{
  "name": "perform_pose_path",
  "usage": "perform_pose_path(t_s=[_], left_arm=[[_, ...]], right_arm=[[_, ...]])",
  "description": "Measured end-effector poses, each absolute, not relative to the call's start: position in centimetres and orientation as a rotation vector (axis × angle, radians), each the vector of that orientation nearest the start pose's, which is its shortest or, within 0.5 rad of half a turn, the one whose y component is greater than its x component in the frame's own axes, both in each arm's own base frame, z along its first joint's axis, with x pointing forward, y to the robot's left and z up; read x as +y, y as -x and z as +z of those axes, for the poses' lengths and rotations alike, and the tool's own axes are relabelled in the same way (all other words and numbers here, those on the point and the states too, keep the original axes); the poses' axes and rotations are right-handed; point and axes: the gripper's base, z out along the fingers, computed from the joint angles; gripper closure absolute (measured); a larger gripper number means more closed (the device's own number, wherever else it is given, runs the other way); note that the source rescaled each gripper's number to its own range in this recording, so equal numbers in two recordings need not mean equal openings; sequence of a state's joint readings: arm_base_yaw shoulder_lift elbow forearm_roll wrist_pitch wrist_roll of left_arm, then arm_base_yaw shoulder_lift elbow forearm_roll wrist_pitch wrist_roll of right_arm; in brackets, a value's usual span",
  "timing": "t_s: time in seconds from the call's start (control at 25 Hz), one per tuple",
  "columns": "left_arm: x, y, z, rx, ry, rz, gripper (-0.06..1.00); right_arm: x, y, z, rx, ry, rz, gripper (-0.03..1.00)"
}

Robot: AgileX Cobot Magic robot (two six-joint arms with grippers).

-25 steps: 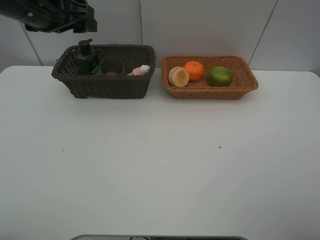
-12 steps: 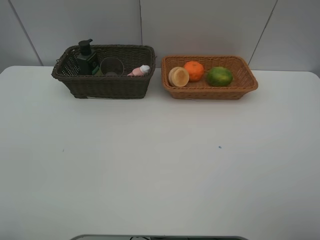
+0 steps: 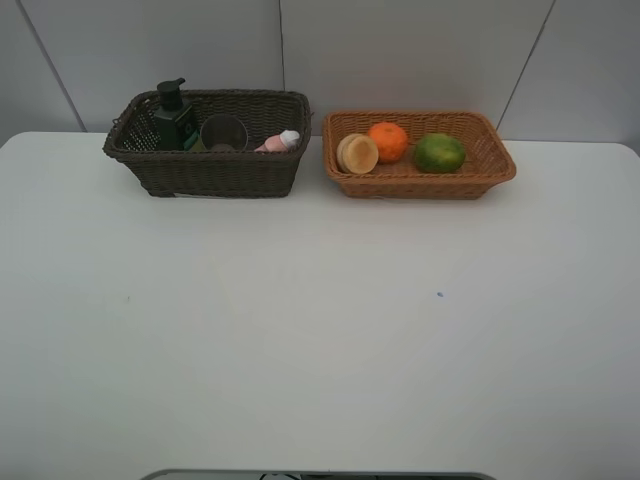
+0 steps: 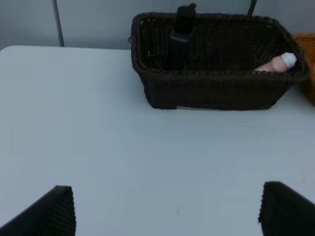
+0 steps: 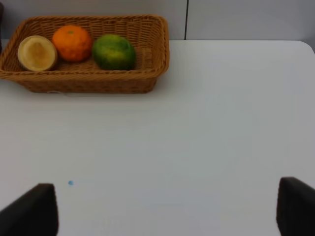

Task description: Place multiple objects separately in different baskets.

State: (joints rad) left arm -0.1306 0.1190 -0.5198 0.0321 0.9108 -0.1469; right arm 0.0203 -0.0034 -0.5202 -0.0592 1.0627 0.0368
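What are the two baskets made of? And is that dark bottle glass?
The dark brown basket and the light tan basket both look like woven wicker or rattan, with a matte finish: crossing strands and a braided rim show on each. The dark green pump bottle looks like smooth, slightly shiny plastic, judging by its molded pump top, though glass cannot be ruled out from here.
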Motion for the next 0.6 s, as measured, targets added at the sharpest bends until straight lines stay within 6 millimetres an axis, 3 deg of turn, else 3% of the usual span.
perform_pose_path(t_s=[0.28, 0.6], left_arm=[[-0.1, -0.2, 31.1, 1.996, -0.056, -0.14, -0.01], [0.4, 0.4, 30.0, 2.145, -0.066, -0.071, -0.01]], right_arm=[[-0.5, 0.8, 28.3, 2.021, -0.02, -0.034, 0.09], [-0.5, 0.8, 28.3, 2.021, -0.02, -0.034, 0.09]])
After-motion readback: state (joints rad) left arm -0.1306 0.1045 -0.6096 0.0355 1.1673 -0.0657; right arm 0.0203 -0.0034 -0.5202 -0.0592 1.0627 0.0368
